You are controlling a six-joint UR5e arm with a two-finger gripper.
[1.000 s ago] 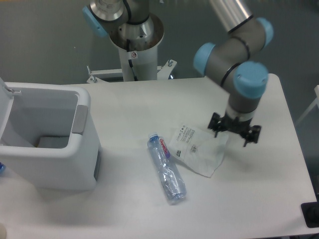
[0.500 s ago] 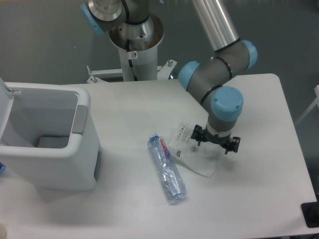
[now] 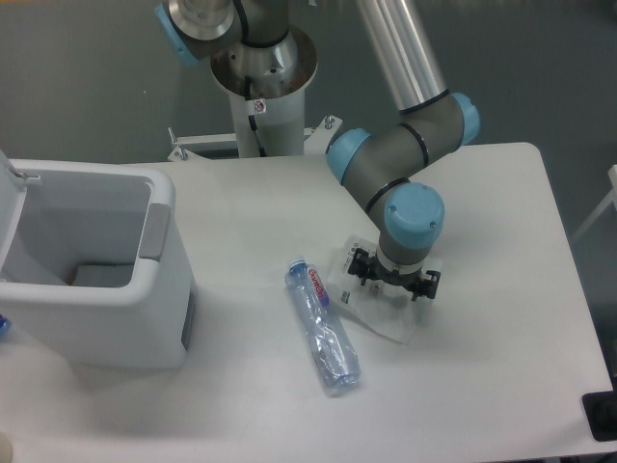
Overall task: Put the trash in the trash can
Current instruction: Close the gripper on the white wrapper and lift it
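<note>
The hand (image 3: 392, 280) hangs spread open right over the white pouch (image 3: 378, 311) (contact unclear), gripping nothing.

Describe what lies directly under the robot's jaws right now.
The white pouch lies flat on the table beneath the gripper. Its middle is hidden; whether the jaws touch it cannot be told.

Obstacles: water bottle (image 3: 323, 328) lying mid-desk between pouch (image 3: 378, 311) and open trash can (image 3: 92, 275) at the left edge; bare desk (image 3: 511, 328) toward right and front edges.
</note>
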